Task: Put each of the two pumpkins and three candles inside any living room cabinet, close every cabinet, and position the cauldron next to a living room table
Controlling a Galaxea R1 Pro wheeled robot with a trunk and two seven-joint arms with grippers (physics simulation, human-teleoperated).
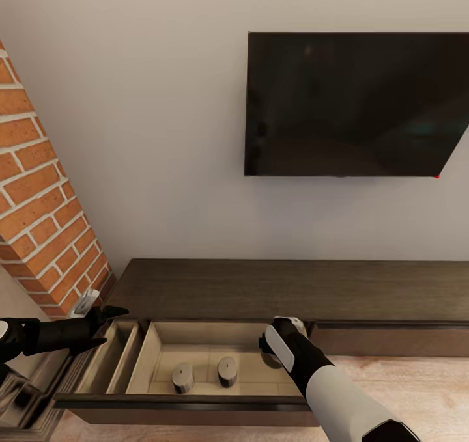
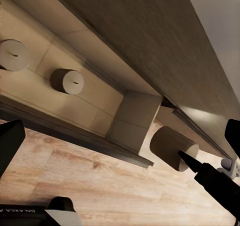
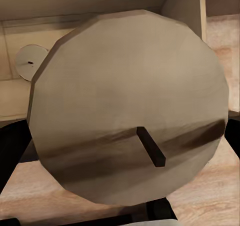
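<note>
The right gripper (image 2: 192, 161) is clenched on a third candle (image 3: 132, 106), carried over the open drawer's corner at about five o'clock in the head view. At seven o'clock, two candles (image 1: 183, 377) already stand upright on the drawer's (image 1: 163, 344) pale floor. The left gripper (image 1: 107, 328) hangs released at nine o'clock, just beside the cabinet (image 1: 293, 289). So two candles look done; this one, both pumpkins, closing up and the cauldron seemingly remain. The candle is a squat grey-brown stub with a dark wick.
</note>
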